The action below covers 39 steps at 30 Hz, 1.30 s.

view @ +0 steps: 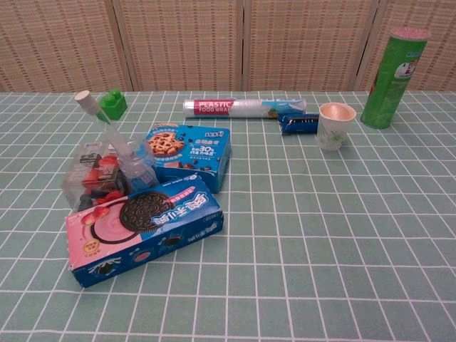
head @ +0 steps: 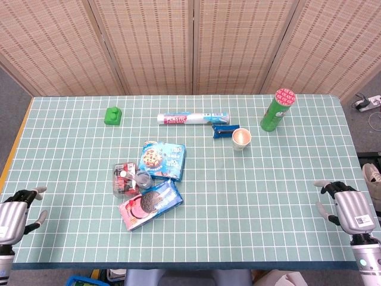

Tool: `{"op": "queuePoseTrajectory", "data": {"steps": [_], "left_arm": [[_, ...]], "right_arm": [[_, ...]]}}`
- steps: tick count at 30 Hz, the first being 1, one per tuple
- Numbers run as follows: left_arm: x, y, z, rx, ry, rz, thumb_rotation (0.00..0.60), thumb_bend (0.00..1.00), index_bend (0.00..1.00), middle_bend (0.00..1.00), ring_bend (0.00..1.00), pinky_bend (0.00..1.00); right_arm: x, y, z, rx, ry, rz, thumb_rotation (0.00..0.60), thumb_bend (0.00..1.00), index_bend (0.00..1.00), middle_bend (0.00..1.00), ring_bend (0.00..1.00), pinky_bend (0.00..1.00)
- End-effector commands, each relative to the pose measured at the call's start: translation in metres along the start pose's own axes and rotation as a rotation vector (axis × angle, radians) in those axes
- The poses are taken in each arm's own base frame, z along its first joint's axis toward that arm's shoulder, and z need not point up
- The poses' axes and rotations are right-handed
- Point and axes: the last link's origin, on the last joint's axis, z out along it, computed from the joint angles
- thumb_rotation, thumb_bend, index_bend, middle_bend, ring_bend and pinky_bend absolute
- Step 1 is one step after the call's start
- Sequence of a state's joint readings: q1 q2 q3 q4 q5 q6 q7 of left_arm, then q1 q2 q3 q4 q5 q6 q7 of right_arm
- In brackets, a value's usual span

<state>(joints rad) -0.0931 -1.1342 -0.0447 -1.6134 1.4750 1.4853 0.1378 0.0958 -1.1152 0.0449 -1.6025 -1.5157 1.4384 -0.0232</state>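
Both hands are raised at the near edge of the desk [head: 250, 196], fingers spread apart and holding nothing. The left hand [head: 16, 210] is at the near left corner, the right hand [head: 348, 205] at the near right corner; neither touches any item, and the chest view shows no hand at all.

Nearest the left hand, out toward its two o'clock, lies the pink-and-blue cookie box [view: 142, 229], flat on the desk with a dark sandwich cookie pictured on it. Just behind it stands a clear long-necked flask [view: 121, 153] tilted against a clear packet of red snacks [view: 91, 174]. At the pile's one o'clock sits the blue cookie box [view: 189, 153], marked "30%".

So nothing is gripped or lifted yet, by my reading; the work has not begun and all handling is left.

Farther back: a roll reading "PLASTIC FOOD WRAP" [view: 242, 107], a small blue packet [view: 299, 125], a paper cup [view: 335, 125], a tall green can [view: 393, 77] whose label is too blurred to read, and a green block [view: 112, 104].
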Motion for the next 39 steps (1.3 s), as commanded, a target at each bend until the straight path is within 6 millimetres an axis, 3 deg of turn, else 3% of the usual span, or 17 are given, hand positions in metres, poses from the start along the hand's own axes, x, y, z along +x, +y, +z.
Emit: {"op": "queuePoseTrajectory", "data": {"steps": [1, 4, 11, 15, 18, 22, 26, 32, 39], "left_arm": [[0.000, 0.000, 0.000, 0.001, -0.006, -0.001, 0.600, 0.33, 0.35, 0.44, 0.32, 0.52], [0.000, 0.001, 0.001, -0.003, -0.008, -0.011, 0.600, 0.33, 0.34, 0.45, 0.34, 0.59], [0.000, 0.008, 0.006, -0.044, -0.020, -0.044, 0.600, 0.32, 0.30, 0.51, 0.58, 0.84], [0.000, 0.017, 0.017, -0.077, -0.016, -0.072, 0.600, 0.32, 0.29, 0.66, 0.71, 0.92], [0.002, 0.027, 0.028, -0.084, 0.023, -0.105, 0.600, 0.31, 0.31, 0.78, 0.77, 0.94], [-0.001, 0.041, 0.044, -0.107, 0.036, -0.116, 0.600, 0.29, 0.33, 0.84, 0.81, 0.93], [-0.008, 0.054, 0.062, -0.116, -0.016, -0.186, 0.600, 0.26, 0.36, 0.99, 0.97, 1.00], [-0.019, 0.077, 0.089, -0.126, -0.073, -0.301, 0.600, 0.17, 0.36, 1.00, 1.00, 1.00], [-0.031, 0.103, 0.113, -0.141, -0.124, -0.444, 0.600, 0.13, 0.36, 1.00, 1.00, 1.00]], "right_arm": [[-0.001, 0.000, 0.001, -0.002, -0.005, -0.004, 0.600, 0.29, 0.33, 0.46, 0.36, 0.51], [-0.002, -0.001, 0.000, -0.001, -0.008, -0.005, 0.600, 0.29, 0.33, 0.46, 0.36, 0.51], [0.001, -0.003, -0.003, 0.007, 0.004, -0.002, 0.600, 0.29, 0.33, 0.46, 0.36, 0.51], [0.005, -0.002, -0.005, 0.005, 0.020, 0.006, 0.600, 0.29, 0.33, 0.46, 0.36, 0.51], [0.008, -0.001, -0.007, 0.009, 0.032, 0.016, 0.600, 0.29, 0.33, 0.46, 0.36, 0.51], [0.012, 0.001, -0.010, 0.012, 0.043, 0.031, 0.600, 0.28, 0.33, 0.46, 0.36, 0.51], [0.015, 0.003, -0.012, 0.015, 0.051, 0.046, 0.600, 0.28, 0.33, 0.46, 0.36, 0.51], [0.020, 0.008, -0.014, 0.014, 0.061, 0.067, 0.600, 0.28, 0.33, 0.46, 0.36, 0.51], [0.026, 0.013, -0.016, 0.013, 0.075, 0.091, 0.600, 0.28, 0.33, 0.46, 0.36, 0.51]]}}
